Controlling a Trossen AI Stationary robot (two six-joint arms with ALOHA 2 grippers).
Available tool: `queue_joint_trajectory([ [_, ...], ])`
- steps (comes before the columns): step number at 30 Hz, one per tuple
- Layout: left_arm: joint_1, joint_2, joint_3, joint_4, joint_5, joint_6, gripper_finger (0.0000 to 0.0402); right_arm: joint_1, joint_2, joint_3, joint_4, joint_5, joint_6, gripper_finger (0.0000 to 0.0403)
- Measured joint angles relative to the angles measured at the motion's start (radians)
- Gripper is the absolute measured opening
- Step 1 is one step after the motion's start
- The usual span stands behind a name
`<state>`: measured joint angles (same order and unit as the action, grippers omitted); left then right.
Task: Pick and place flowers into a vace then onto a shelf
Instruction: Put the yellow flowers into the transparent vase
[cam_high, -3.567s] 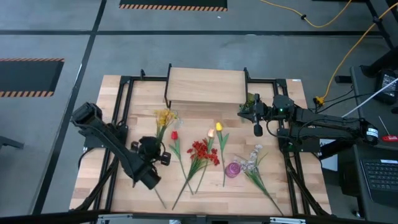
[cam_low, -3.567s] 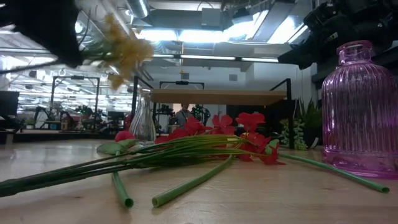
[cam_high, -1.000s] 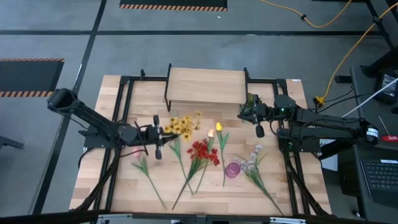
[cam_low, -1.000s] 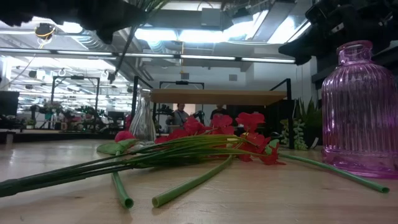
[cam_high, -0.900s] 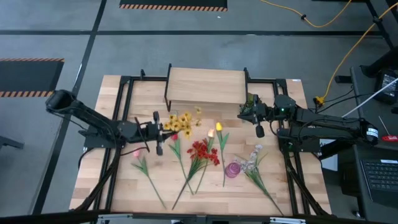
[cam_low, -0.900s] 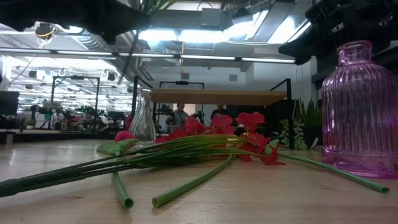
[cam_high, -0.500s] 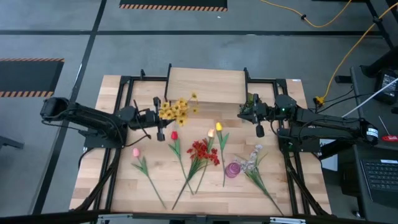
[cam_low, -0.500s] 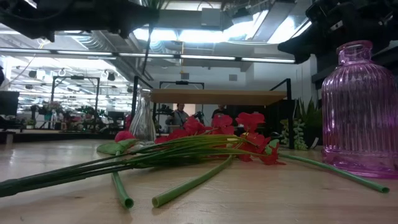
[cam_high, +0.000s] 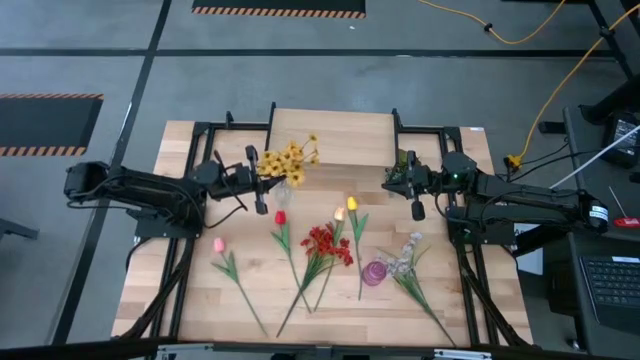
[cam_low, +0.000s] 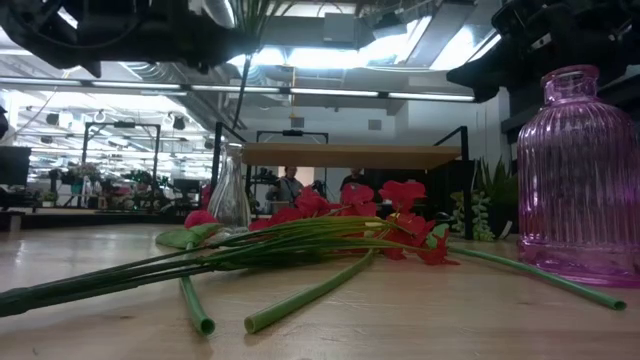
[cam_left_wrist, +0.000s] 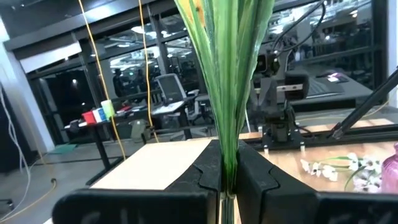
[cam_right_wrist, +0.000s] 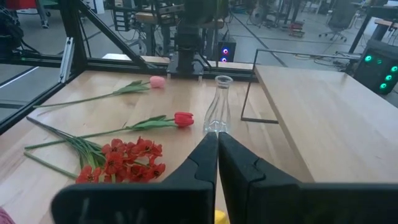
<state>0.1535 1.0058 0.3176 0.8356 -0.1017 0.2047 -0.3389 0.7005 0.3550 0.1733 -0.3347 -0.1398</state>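
Observation:
My left gripper (cam_high: 262, 183) is shut on the yellow spray (cam_high: 285, 160) and holds it above the clear glass vase (cam_high: 284, 197), near the shelf's (cam_high: 330, 137) left front corner. The spray's stem (cam_low: 238, 100) hangs down toward the vase's mouth (cam_low: 231, 150); whether its end is inside, I cannot tell. The pink tulip (cam_high: 218, 245), red tulip (cam_high: 280, 216), red spray (cam_high: 325, 243), orange tulip (cam_high: 338, 213), yellow tulip (cam_high: 352, 204) and white spray (cam_high: 405, 255) lie flat on the table. My right gripper (cam_high: 414, 209) waits shut at the shelf's right. My left gripper pinches the yellow spray's green stems and leaves (cam_left_wrist: 227, 152) between its two fingers, which lie level, coming from the table's left, across the stems. The spray is lifted clear and stands about upright, blooms above the fingers and stem hanging below them.
A ribbed pink vase (cam_high: 373, 272) stands near the white spray, large in the low view (cam_low: 575, 180). A small green leafy sprig (cam_high: 404, 163) sits by the right arm. Black frame rails (cam_high: 195, 160) run along both table sides. Bare wood lies at the near left.
My left gripper has carried the yellow spray toward the table's far edge, from over the pink and red tulips to above the clear vase beside the shelf. The stem has swung from slanted to nearly upright. The right arm has kept still.

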Motion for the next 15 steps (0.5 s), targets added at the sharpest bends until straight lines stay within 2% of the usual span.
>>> queue_joint_trajectory([
  [7,0.029,0.0,-0.033,0.031,0.018,-0.027,0.0017,0.0,0.0,0.0,-0.018,0.0,0.0,0.0018],
  [15,0.056,0.0,-0.158,0.254,0.026,-0.052,0.0017,0.0,0.0,0.0,-0.017,0.0,0.0,0.0018],
])
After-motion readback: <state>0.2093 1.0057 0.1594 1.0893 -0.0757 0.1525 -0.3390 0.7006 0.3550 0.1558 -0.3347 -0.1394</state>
